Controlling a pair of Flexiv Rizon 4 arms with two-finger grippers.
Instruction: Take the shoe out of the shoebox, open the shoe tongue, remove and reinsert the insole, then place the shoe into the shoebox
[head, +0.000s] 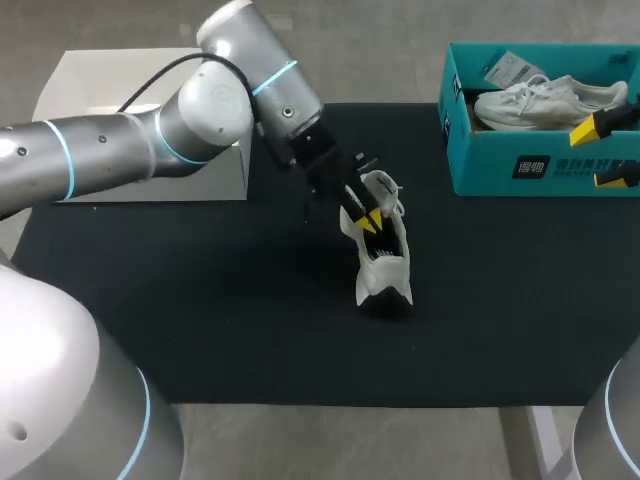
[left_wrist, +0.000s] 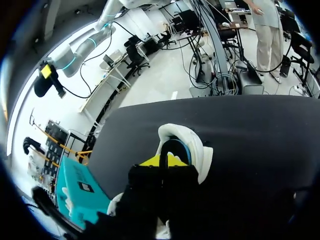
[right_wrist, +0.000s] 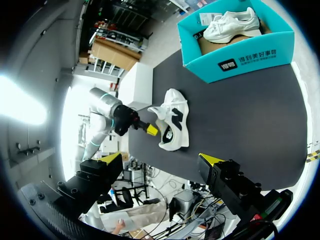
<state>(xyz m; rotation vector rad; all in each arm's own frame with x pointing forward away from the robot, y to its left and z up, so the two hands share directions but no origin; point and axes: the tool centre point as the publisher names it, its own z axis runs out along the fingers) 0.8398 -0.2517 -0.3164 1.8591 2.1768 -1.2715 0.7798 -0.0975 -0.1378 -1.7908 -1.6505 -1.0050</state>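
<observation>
A white sneaker (head: 382, 262) with dark trim stands upright in the middle of the black mat. My left gripper (head: 366, 218) is at the shoe's opening, its yellow tips pressed together and shut. In the left wrist view the gripper (left_wrist: 162, 161) sits just behind the shoe's collar (left_wrist: 187, 142); whether it pinches any part I cannot tell. The teal shoebox (head: 540, 165) stands at the back right with a second white shoe (head: 545, 100) inside. My right gripper (head: 603, 153) hangs open in front of the box, holding nothing. In the right wrist view the gripper (right_wrist: 161, 159) is well clear of the sneaker (right_wrist: 172, 122).
A white box (head: 150, 100) stands at the back left, partly under my left arm. The black mat (head: 200, 320) covers the table, with bare room in front of and to both sides of the sneaker.
</observation>
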